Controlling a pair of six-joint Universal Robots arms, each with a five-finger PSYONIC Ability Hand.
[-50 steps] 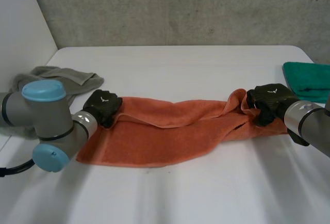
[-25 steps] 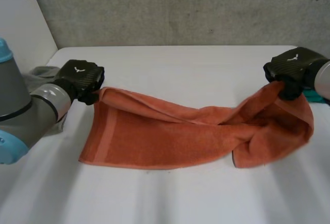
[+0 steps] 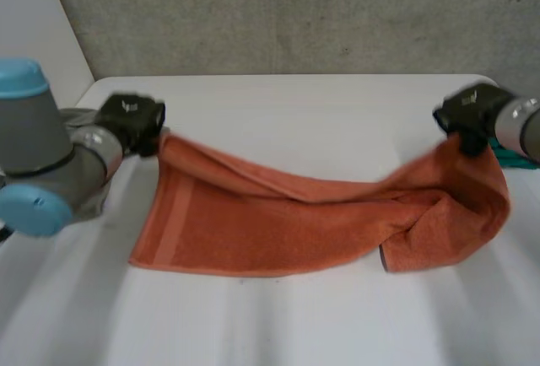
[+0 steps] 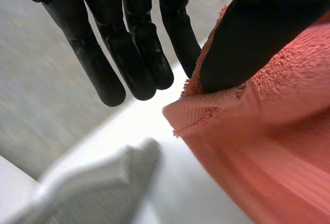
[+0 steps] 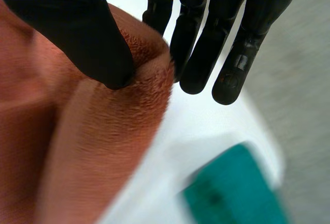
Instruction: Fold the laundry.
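Observation:
An orange towel (image 3: 287, 223) hangs stretched between both hands, its lower part lying on the white table (image 3: 295, 324). My left hand (image 3: 131, 121) pinches the towel's far left corner (image 4: 206, 105) between thumb and fingers. My right hand (image 3: 472, 113) pinches the far right corner (image 5: 144, 79) the same way, lifted above the table. The towel's right end (image 3: 447, 231) is bunched and folded under itself. Its near edge rests flat on the table.
A grey cloth (image 3: 80, 117) lies behind my left hand at the table's left side, also seen as the grey cloth (image 4: 87, 188) below the fingers. A green cloth (image 3: 515, 157) lies past my right hand near the table's right edge, the same green cloth (image 5: 232, 193).
Both hands have risen and moved outward and back with the towel's far corners, pulling the far edge up off the table and stretching it.

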